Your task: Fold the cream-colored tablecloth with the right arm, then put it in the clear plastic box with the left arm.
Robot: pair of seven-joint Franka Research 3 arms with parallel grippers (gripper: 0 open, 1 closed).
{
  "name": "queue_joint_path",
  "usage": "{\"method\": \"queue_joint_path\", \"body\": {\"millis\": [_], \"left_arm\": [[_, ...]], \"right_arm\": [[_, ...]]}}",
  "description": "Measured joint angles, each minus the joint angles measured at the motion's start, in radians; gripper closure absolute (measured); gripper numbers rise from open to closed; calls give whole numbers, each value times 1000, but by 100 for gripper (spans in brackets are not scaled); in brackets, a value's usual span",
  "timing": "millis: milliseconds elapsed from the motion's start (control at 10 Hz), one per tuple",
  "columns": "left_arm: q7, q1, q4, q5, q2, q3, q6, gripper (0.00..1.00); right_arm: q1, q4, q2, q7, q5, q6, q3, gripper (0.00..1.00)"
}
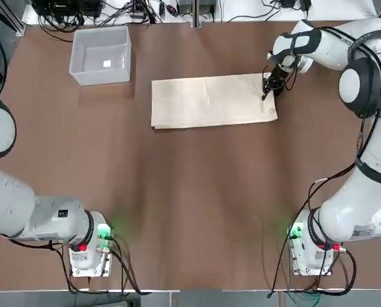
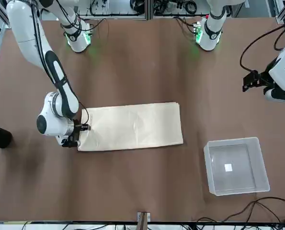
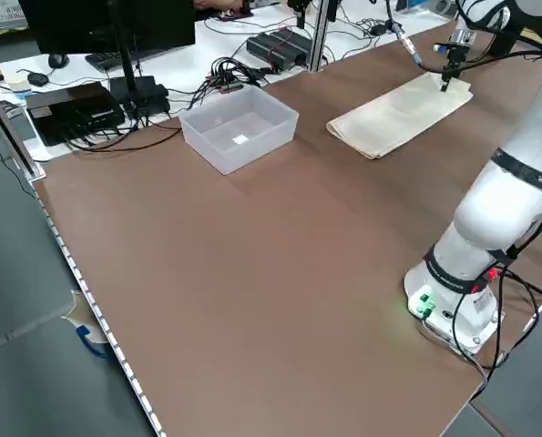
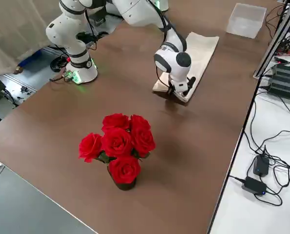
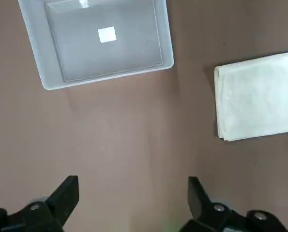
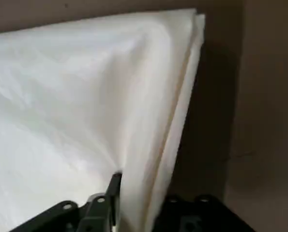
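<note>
while the left end effector (image 5: 133, 205) hangs parked over the surface (image 1: 177, 211), fingers wide apart w/ nothing betw. them, the right end effector (image 6: 140, 205) is at work at the right-hand short edge of the cream tablecloth (image 1: 212, 102), the layered edge bunched betw. its two fingers, which look near closed on it. cloth lies as a long folded strip, long axis running roughly left-right across the far half of the surface. next move prob. carries the gripped end leftward along that axis, over the rest of the strip, so the fold shortens it; right arm is the nearer one, already on the cloth. clear plastic box (image 1: 101, 57) sits apart, beyond the strip's left end & a bit farther from the bases, so it's the left arm's side for the later drop-in. cloth: soft, matte, thin layers stacked w/ faint creases, edges a little uneven at the corners; top layer could slip if the grip misses one. box: squarish, stiff, translucent whitish walls, rounded rim, white patch on its base. surface is smooth, flat, brown. red roses (image 4: 118, 144) stand in a dark round pot (image 4: 124, 185) near the robot's right side, well apart from cloth.
</note>
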Motion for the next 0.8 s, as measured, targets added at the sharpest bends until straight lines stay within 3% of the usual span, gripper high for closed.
{"method": "queue_joint_path", "body": {"millis": [300,800], "left_arm": [[0,0,0,0,0,-1,0,1],[-1,-2,0,0,0,-16,0,1]], "right_arm": [[1,0,-2,-1,1,-1,2,92],[5,0,-4,-10,-4,0,0,92]]}}
